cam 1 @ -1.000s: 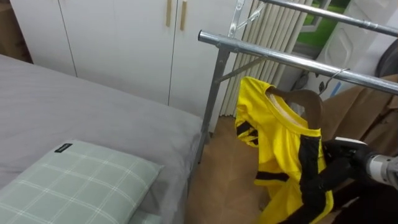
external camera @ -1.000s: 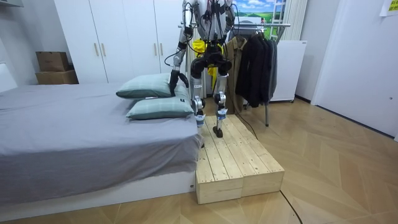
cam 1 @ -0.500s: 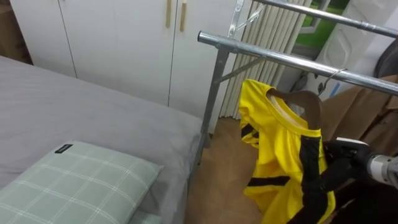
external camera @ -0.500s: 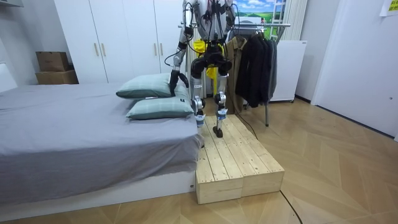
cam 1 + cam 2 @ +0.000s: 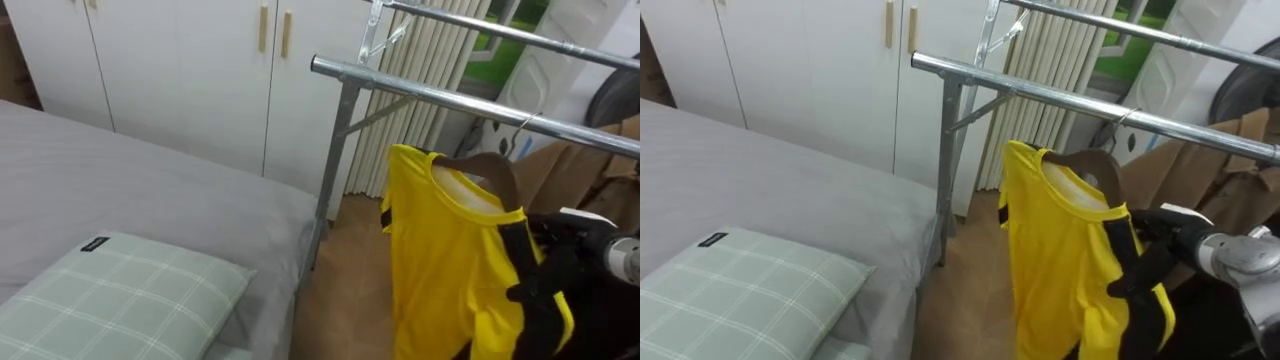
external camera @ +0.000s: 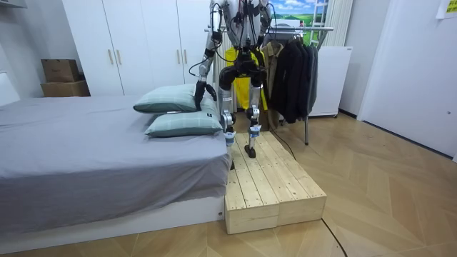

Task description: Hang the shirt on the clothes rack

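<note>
Here, the yellow shirt hangs on a brown wooden hanger, whose wire hook sits at the metal rail of the clothes rack. I cannot tell whether the hook is fully seated. My right robot hand rests against the shirt's right side, dark against a black stripe, so I cannot tell whether it grips the cloth. My left robot hand hangs low beside the pillows on the bed. If cloth is caught when I draw away, I judge the hanger could tip, slip off the rail and drop the shirt.
</note>
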`<state>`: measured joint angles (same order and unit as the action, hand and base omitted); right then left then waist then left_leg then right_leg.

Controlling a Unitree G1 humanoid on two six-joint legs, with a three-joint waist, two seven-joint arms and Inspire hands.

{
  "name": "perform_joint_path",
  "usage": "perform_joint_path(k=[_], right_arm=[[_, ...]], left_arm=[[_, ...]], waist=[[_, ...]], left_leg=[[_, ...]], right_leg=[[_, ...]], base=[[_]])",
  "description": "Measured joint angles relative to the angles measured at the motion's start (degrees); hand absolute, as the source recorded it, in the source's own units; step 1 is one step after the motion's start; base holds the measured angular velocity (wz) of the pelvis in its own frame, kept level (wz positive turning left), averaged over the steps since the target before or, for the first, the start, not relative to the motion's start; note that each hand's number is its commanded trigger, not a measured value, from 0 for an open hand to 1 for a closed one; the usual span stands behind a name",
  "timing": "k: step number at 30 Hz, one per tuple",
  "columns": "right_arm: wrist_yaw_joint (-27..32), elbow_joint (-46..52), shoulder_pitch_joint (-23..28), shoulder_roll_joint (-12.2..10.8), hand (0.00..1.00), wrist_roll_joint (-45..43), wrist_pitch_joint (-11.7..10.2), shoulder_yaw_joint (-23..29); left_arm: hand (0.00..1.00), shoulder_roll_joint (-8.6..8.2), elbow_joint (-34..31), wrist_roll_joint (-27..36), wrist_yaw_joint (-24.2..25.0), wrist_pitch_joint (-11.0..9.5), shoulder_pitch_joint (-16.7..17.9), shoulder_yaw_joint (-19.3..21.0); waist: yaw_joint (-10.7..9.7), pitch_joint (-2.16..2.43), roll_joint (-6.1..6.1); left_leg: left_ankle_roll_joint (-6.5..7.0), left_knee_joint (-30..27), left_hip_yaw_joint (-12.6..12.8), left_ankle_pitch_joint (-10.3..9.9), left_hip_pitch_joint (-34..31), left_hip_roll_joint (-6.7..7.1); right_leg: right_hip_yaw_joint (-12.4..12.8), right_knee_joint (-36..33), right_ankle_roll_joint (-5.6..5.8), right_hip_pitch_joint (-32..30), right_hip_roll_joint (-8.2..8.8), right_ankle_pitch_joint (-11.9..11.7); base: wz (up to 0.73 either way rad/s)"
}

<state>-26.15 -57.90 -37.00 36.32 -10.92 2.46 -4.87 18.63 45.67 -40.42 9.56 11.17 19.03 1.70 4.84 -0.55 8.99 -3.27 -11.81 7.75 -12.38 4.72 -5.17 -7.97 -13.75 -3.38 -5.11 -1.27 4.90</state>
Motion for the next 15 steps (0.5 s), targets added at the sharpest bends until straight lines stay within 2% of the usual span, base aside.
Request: perform_joint_path(k=[6, 15], right_arm=[[8.8, 0.6, 1.2, 0.0, 0.00, -0.3, -0.1, 6.4], [16.0, 0.6, 5.5, 0.6, 0.00, -0.7, -1.5, 9.4]], left_arm=[[0.00, -0.04, 0.0, 0.3, 0.0, 0.0, 1.0, 1.8], [0.00, -0.14, 0.0, 0.2, 0.0, 0.0, 2.1, 2.7]], waist=[[-2.5, 0.00, -0.14], [-5.2, 0.14, -0.79]], left_leg=[[-0.01, 0.2, 0.3, 0.0, 0.1, -0.09], [0.05, 0.4, 0.8, -0.1, 0.3, -0.20]], right_leg=[[0.2, 0.1, -0.06, -0.1, -0.19, -0.1], [0.6, 0.2, -0.08, 0.0, -0.40, -0.3]], base=[[-0.02], [-0.03]])
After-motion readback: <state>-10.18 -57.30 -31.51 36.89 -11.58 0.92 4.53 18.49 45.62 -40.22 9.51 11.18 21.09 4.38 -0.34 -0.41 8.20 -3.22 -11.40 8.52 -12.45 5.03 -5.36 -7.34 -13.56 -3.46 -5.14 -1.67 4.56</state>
